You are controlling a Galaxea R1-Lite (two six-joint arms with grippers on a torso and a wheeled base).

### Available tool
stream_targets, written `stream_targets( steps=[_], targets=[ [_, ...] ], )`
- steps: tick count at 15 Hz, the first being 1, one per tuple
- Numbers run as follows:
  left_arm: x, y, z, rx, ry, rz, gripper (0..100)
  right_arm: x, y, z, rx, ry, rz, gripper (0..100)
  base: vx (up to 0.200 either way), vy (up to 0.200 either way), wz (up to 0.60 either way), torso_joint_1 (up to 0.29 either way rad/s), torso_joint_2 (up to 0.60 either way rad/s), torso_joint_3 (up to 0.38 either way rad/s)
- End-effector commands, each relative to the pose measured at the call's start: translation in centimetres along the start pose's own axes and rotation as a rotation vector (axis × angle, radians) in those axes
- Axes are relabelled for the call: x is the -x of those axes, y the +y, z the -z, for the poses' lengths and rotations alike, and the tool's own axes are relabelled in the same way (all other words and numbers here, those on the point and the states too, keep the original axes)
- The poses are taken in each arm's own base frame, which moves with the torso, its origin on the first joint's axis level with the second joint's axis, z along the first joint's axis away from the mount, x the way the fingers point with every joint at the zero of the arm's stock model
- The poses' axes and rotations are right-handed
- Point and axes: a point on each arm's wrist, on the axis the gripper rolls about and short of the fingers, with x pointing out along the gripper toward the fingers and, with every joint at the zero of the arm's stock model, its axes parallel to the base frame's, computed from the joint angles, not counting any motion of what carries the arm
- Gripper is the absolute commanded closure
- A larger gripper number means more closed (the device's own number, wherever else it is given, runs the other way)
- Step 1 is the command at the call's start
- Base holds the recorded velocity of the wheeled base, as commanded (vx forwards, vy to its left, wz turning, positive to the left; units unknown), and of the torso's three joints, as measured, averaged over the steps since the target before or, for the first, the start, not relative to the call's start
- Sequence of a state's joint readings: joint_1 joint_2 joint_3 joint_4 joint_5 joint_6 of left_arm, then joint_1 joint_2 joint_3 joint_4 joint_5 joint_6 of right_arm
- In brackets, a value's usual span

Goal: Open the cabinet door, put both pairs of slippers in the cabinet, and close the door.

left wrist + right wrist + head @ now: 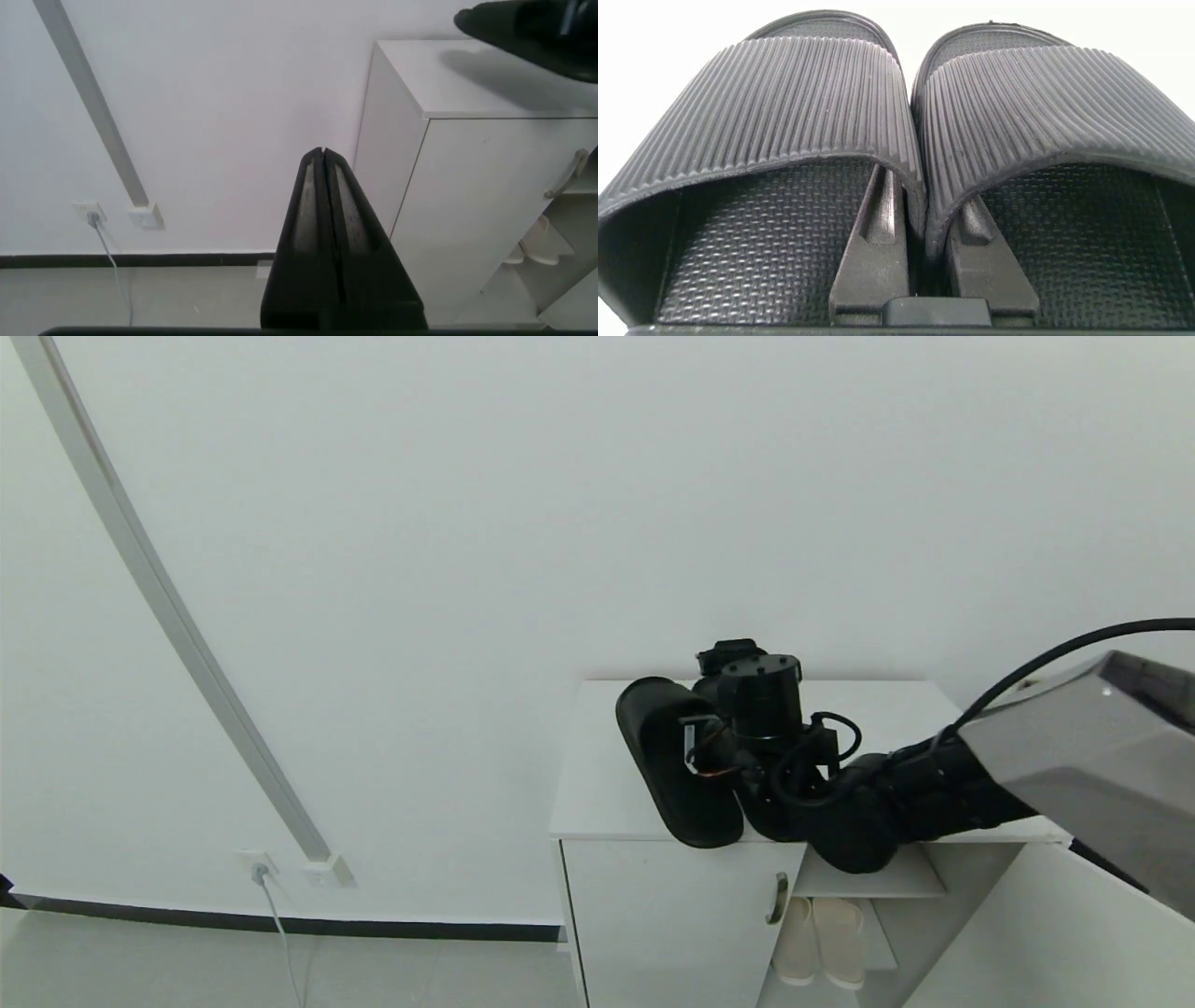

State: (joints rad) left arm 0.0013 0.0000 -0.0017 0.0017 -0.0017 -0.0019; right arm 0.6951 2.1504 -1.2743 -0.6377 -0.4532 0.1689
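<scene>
A pair of black slippers (677, 775) is held in the air above the white cabinet (597, 784). My right gripper (724, 751) is at them. In the right wrist view one finger sits inside each slipper (794, 121), and the right gripper (924, 201) pinches the two inner strap walls together. The cabinet's right door (1046, 933) stands open; the left door (663, 924) is closed. A white pair of slippers (822, 941) rests on a lower shelf inside. My left gripper (322, 159) is shut on nothing, left of the cabinet (467, 187).
A shelf (878, 877) sits above the white slippers. A grey cable duct (168, 597) runs slantwise down the wall to a socket (259, 870) with a cable plugged in. Open floor lies left of the cabinet.
</scene>
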Motion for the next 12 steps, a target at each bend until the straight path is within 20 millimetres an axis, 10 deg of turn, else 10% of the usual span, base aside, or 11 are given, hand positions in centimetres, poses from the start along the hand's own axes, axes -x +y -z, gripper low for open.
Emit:
stream_targets(
  steps=[1,6,12],
  targets=[
    [0.0,0.0,0.0,0.001,0.002,0.0,100,5.9,-0.7,-2.6,-0.013,-0.033,-0.095,100,0.0,0.0,0.0,0.0,0.0,0.0],
    [0.0,0.0,0.0,0.0,0.0,0.001,100,12.0,-2.0,-0.3,0.018,0.013,-0.218,100,0.0,0.0,0.0,0.0,0.0,0.0],
    [0.0,0.0,0.0,0.003,0.0,0.0,100,13.1,-2.8,1.0,0.034,0.059,-0.219,100,0.0,0.0,0.0,0.0,0.0,0.0]
  ],
)
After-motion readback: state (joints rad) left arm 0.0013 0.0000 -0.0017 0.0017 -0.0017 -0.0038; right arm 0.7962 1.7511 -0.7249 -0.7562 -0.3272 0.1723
